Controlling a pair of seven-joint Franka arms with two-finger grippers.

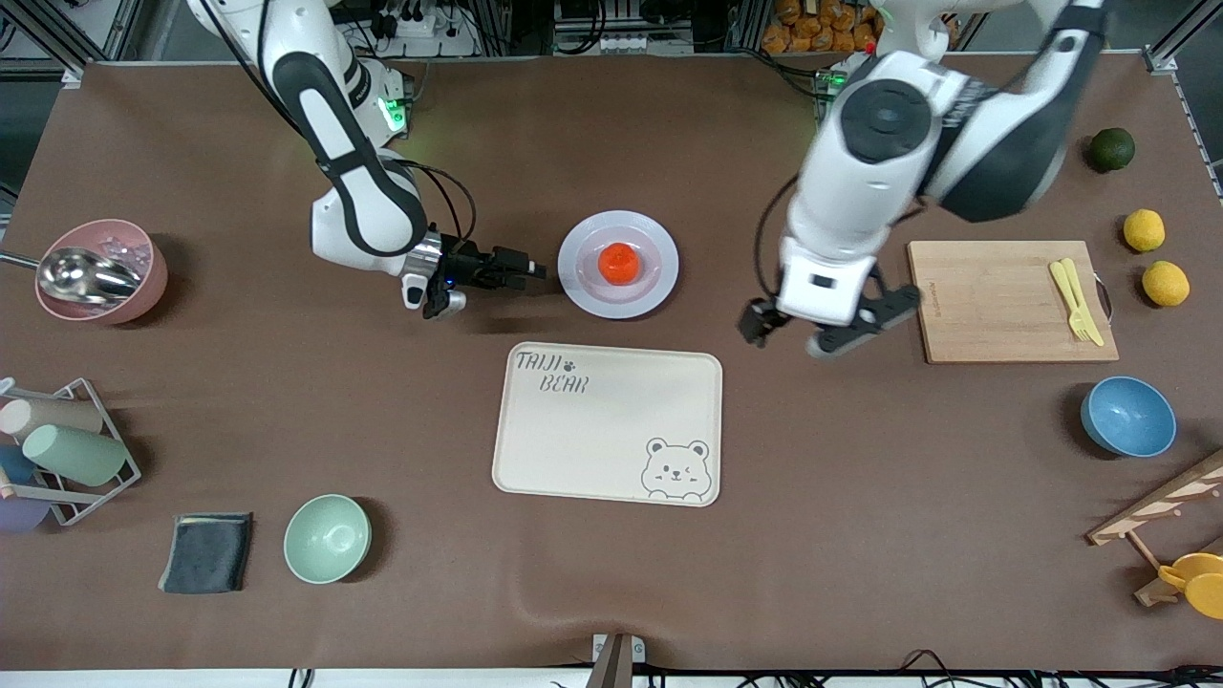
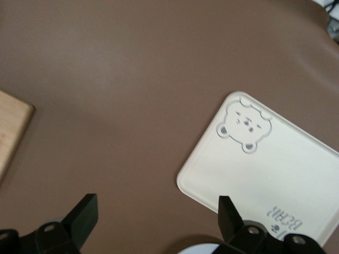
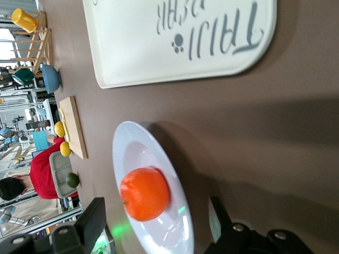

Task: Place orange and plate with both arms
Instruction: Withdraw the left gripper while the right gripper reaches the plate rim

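Note:
The orange (image 1: 618,263) lies in the middle of the white plate (image 1: 585,287), just farther from the front camera than the tray. My right gripper (image 1: 533,273) is open and low beside the plate's rim, toward the right arm's end, not touching it. In the right wrist view the orange (image 3: 144,193) and plate (image 3: 128,144) lie ahead, in line with the open right gripper (image 3: 156,219). My left gripper (image 1: 795,334) is open and empty over bare table between the plate and the cutting board. In the left wrist view, the left gripper (image 2: 157,214) has only a sliver of the plate (image 2: 204,250) by it.
A cream bear-printed tray (image 1: 608,422) lies nearer the camera than the plate; it also shows in the left wrist view (image 2: 275,169). A wooden cutting board (image 1: 994,306) with yellow cutlery, a blue bowl (image 1: 1127,416), two lemons and a dark green fruit (image 1: 1111,149) are at the left arm's end. A pale green bowl (image 1: 327,538), a pink bowl (image 1: 100,270) and a cup rack are at the right arm's end.

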